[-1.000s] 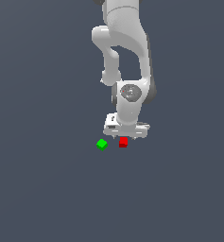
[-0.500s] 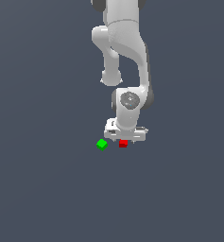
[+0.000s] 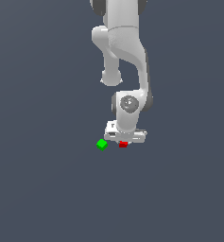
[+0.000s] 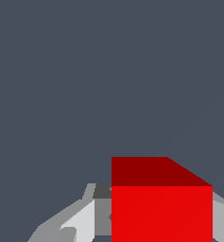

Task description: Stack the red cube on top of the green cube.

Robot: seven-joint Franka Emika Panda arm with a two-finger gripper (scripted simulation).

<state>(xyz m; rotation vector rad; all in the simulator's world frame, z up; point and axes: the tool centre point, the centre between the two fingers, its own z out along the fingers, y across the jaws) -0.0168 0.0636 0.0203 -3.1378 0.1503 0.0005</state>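
Up close, the wrist view is nearly filled in its lower right by the red cube (image 4: 161, 208), sitting between the pale fingers (image 4: 78, 222) of the gripper (image 3: 124, 139); whether they are pressing on it or only flanking it, I cannot tell. If the grip is shallow, I'd worry the cube could slip or twist on the lift. The green cube (image 3: 102, 144) lies just beside it, toward the exterior view's left, so a low sideways carry might knock it away. Only the exterior view shows that green cube and the white arm (image 3: 124, 56) towering above; only the wrist view shows the fingers around the cube.
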